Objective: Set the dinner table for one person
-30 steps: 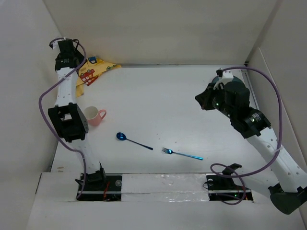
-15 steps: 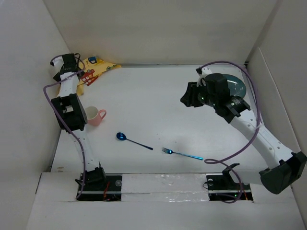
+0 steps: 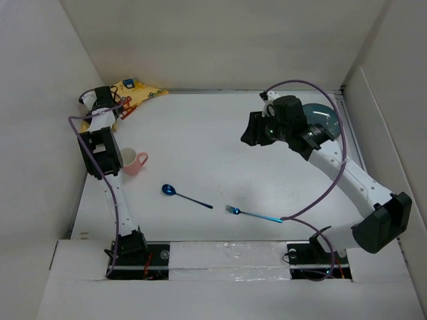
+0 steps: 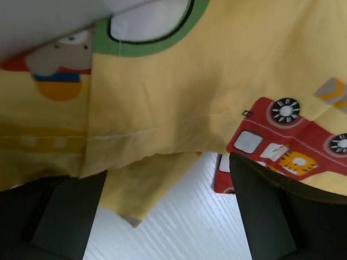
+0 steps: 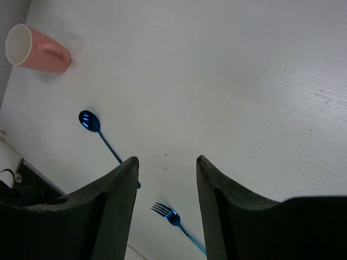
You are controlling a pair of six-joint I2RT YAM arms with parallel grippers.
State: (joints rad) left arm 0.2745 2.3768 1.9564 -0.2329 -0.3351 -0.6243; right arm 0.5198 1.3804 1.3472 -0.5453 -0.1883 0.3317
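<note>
You are at the first step, I judge: fetching the placemat [image 3: 137, 93], crumpled in the 10 o'clock corner of the counter [image 3: 200, 140]. The left arm reaches far into that corner; the left gripper [image 4: 162, 179] stands wide open with a cloth fold between its fingers, gripping nothing. Next you must close on the cloth and drag it toward 6 o'clock. The right gripper [image 5: 166, 162] hangs open and empty above the counter, facing about 9 o'clock

White tabletop [image 3: 200, 140]; yellow placemat [image 4: 179, 81] with red cartoon cars; pink mug [image 3: 131, 161]; metallic blue spoon [image 3: 185, 196] and fork [image 3: 253, 214]; dark teal plate [image 3: 330, 115].
</note>
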